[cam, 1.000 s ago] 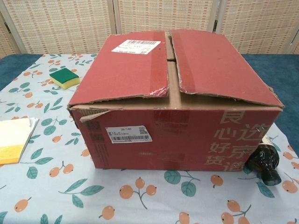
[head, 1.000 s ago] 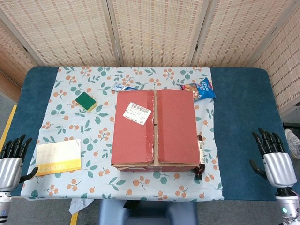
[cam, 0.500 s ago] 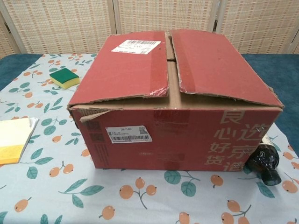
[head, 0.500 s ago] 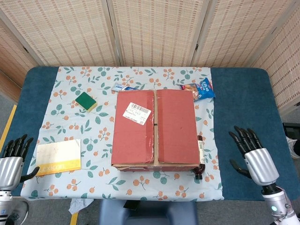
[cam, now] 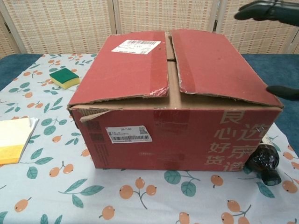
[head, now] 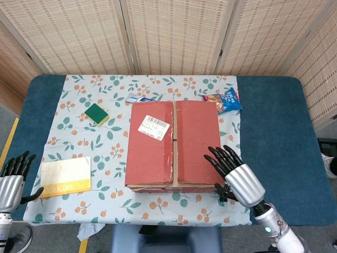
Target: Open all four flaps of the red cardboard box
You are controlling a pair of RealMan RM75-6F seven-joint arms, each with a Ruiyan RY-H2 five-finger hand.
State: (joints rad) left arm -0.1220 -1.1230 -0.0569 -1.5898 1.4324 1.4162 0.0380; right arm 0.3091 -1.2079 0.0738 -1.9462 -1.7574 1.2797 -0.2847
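Head view: box (head: 174, 145) mid-worktop, both top flaps flat, none lifted yet. Right hand (head: 235, 174) spread, empty, over box's near right corner. Left hand (head: 13, 176) spread, empty, far left of box.

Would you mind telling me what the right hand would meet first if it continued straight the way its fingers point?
Probably the right top flap of the red cardboard box; the right hand hovers at its right edge, though height is unclear.

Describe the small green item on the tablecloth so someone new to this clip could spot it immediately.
Start at the red cardboard box in the middle of the floral tablecloth, then look to the side of the robot's left arm, toward the far edge. There lies the sponge: a small square with a dark green top over a yellow layer, unlike the larger flat yellow pad nearer the robot.
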